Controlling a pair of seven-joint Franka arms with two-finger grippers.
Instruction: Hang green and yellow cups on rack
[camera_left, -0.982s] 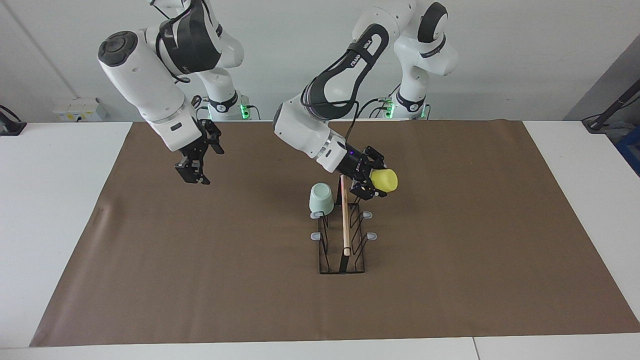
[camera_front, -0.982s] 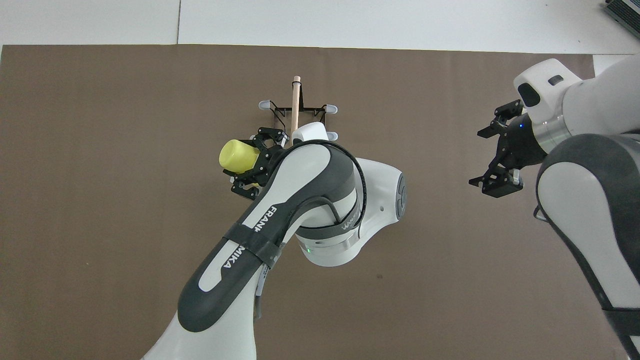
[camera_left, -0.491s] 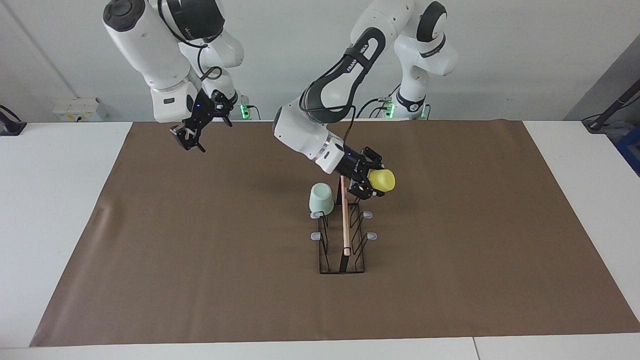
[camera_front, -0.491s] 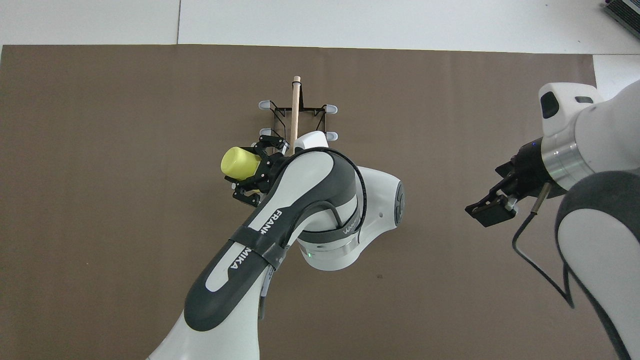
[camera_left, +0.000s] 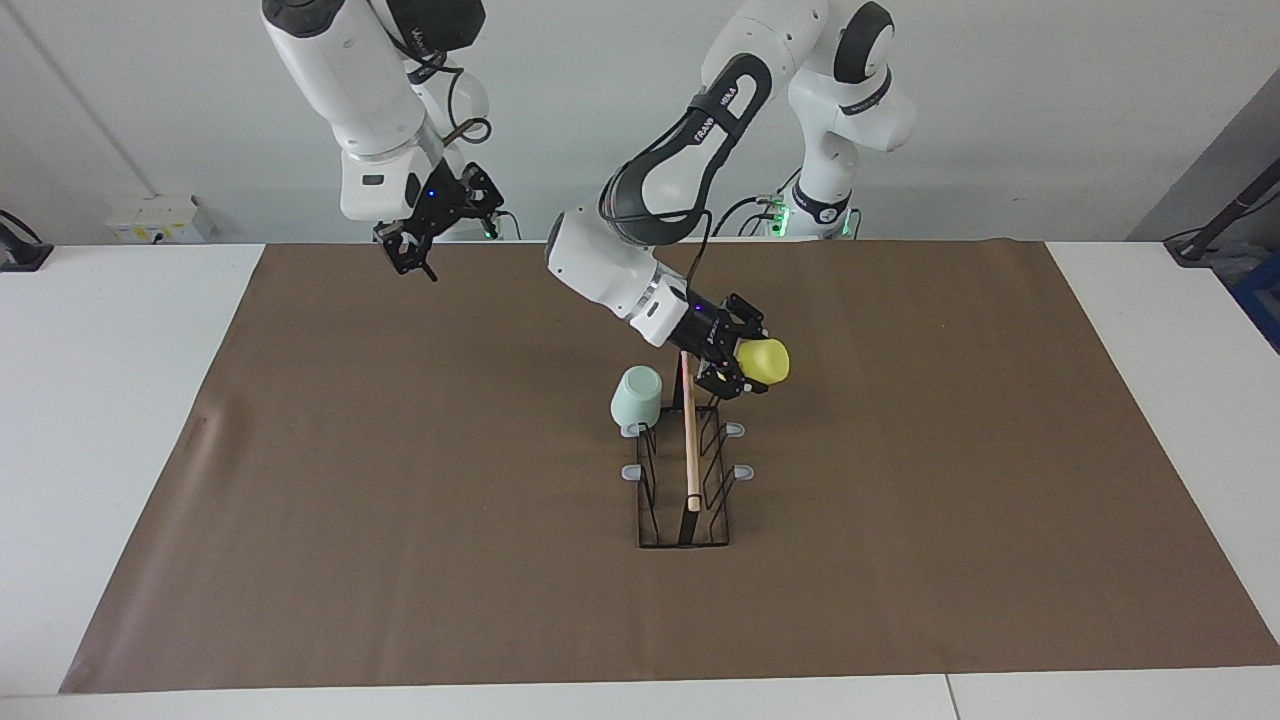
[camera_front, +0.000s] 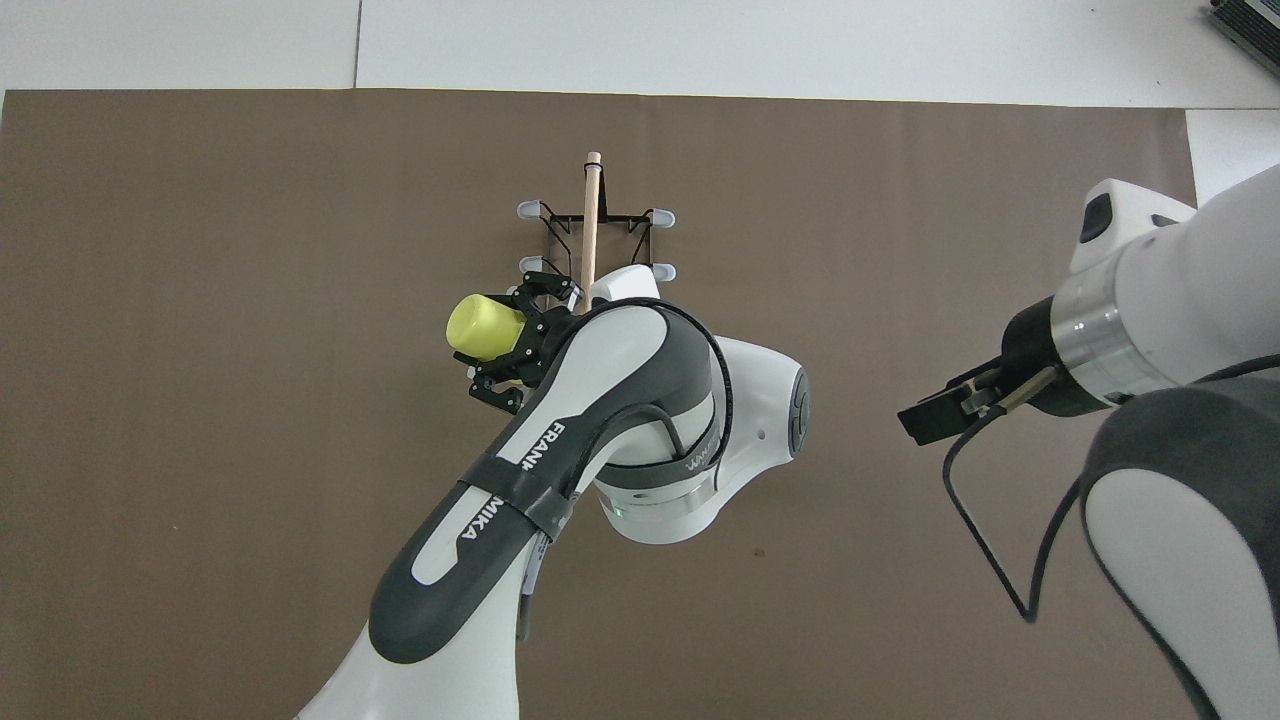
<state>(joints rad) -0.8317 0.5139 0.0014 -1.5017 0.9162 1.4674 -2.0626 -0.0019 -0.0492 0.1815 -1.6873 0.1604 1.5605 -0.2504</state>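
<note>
Seen facing, left pincer (camera_left: 745, 372) grips yellow cup (camera_left: 765, 361) over rack (camera_left: 686, 470), green cup (camera_left: 635, 396) on a prong, right pincer (camera_left: 412, 250) spread wide, well apart; overhead, yellow cup (camera_front: 481, 327) shows beside rack (camera_front: 592, 225).

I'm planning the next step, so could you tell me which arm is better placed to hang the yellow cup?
Left: the left gripper is shut on the yellow cup right over the rack. The right gripper waits raised, away from it.
</note>
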